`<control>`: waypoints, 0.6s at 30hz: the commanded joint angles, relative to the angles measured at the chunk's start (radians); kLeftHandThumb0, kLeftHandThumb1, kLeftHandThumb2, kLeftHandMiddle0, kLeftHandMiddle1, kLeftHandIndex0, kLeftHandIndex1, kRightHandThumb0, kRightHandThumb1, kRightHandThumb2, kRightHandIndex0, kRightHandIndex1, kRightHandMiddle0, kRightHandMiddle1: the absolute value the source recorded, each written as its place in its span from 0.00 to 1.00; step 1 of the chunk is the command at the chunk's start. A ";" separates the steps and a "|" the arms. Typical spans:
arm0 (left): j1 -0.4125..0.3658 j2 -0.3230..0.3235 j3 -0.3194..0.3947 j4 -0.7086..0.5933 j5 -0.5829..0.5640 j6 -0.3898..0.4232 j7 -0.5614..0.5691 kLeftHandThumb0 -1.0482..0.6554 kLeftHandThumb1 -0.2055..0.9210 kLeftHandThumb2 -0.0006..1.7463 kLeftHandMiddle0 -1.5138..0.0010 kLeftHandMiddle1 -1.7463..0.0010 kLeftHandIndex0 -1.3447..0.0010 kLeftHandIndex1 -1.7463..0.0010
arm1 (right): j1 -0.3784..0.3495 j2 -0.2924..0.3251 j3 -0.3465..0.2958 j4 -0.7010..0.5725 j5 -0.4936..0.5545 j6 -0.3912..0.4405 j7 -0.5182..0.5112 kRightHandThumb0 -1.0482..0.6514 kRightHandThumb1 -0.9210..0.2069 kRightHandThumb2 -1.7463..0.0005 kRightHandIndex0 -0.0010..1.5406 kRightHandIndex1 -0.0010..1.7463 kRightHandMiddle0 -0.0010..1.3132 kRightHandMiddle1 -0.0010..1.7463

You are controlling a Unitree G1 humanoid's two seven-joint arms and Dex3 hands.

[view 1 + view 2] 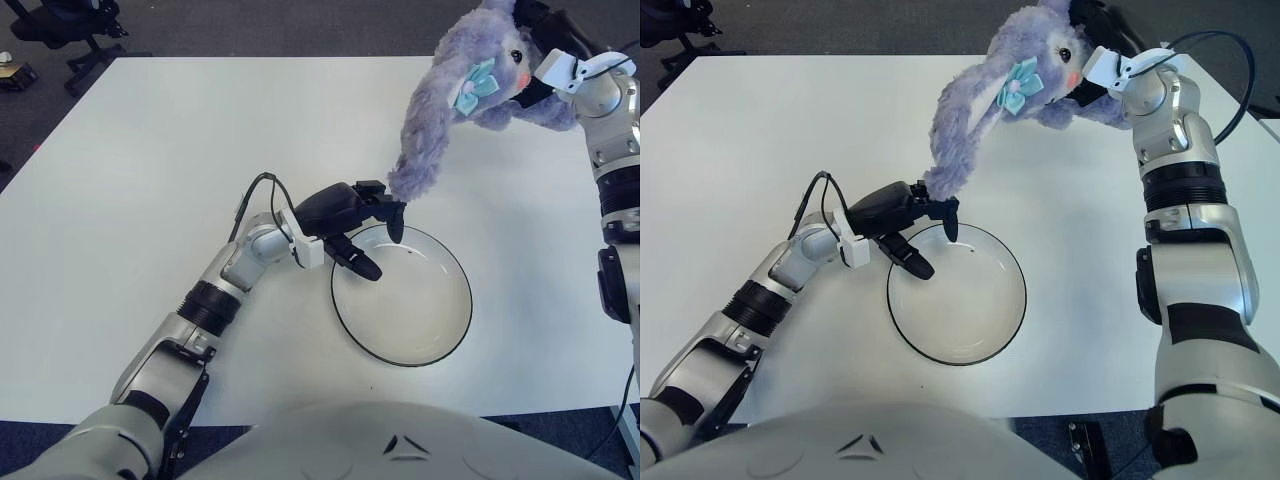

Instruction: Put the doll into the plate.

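A purple plush bunny doll [470, 80] with a teal bow hangs in the air over the table's far right. My right hand [542, 52] is shut on its head, and its long ear dangles down to just above the plate's far rim. The white, dark-rimmed plate [455, 340] sits on the table in front of me with nothing in it. My left hand [377, 247] is at the plate's upper left rim, open. Its fingers point down at the rim and its thumb reaches over the plate's inside.
The white table [150, 150] spreads wide to the left and beyond the plate. A black office chair [60, 25] and a small box [15, 75] stand on the floor past the far left corner. The table's right edge runs close to my right arm.
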 commanded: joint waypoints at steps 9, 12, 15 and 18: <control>-0.019 0.005 -0.001 0.023 0.002 -0.004 -0.016 0.37 1.00 0.44 0.81 0.26 0.54 0.37 | -0.016 -0.018 -0.019 0.001 0.020 -0.014 -0.003 0.87 0.42 0.35 0.32 1.00 0.42 1.00; -0.019 0.005 -0.001 0.024 0.002 -0.005 -0.016 0.35 1.00 0.46 0.81 0.27 0.52 0.40 | -0.016 -0.018 -0.019 0.001 0.019 -0.014 -0.003 0.87 0.42 0.35 0.32 1.00 0.42 1.00; -0.019 0.003 0.000 0.027 0.018 0.004 -0.008 0.35 1.00 0.47 0.81 0.27 0.52 0.41 | -0.017 -0.017 -0.021 0.002 0.021 -0.013 -0.002 0.87 0.42 0.35 0.32 1.00 0.42 1.00; -0.021 0.000 0.003 0.034 0.033 0.009 0.003 0.34 1.00 0.50 0.80 0.29 0.51 0.42 | -0.018 -0.018 -0.024 0.003 0.025 -0.013 0.000 0.87 0.42 0.35 0.33 1.00 0.42 1.00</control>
